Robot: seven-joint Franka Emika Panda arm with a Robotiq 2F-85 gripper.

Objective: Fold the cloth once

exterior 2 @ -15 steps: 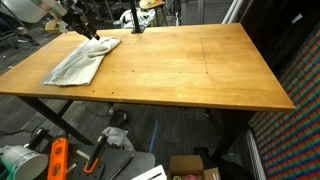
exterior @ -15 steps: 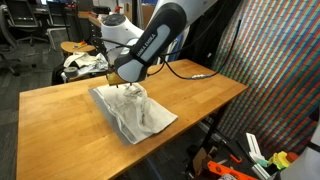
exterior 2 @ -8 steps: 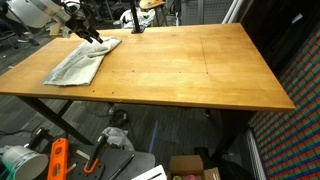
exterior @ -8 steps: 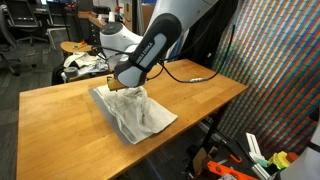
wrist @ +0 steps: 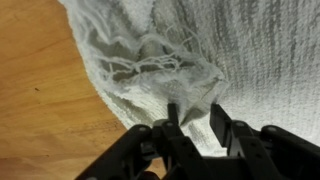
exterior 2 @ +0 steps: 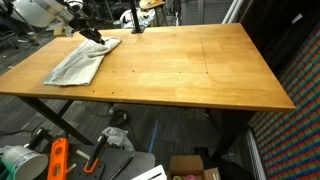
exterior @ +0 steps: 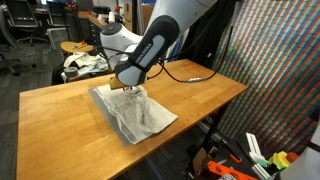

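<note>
Off-white thin fabric cloth (exterior: 146, 122) lies rumpled on your brown wooden table (exterior: 60, 118) in an exterior view, peaking up at the black two-finger gripper (exterior: 131, 92). In an exterior view, it sits near a table corner (exterior 2: 80, 64). Wrist view: your jaws are narrow, closing over a puckered ridge of it (wrist: 250, 50).
</note>
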